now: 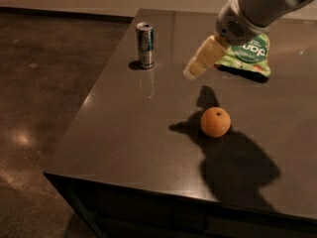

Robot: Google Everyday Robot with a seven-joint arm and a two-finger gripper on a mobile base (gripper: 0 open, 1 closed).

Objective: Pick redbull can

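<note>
Approach step — my cream claw [190, 73] hangs over the dark glossy tabletop [124, 138], apart from the slim silver-and-blue metal redbull can [145, 44] upright near the far-left edge. Open, not clenched. Next: leftward, level with it.

The cream-yellow gripper [190, 73] hangs over the dark grey table [124, 133] between the silver-and-blue redbull can [145, 44], the plain orange [215, 122] and a green, white-lettered snack bag [250, 53].
</note>
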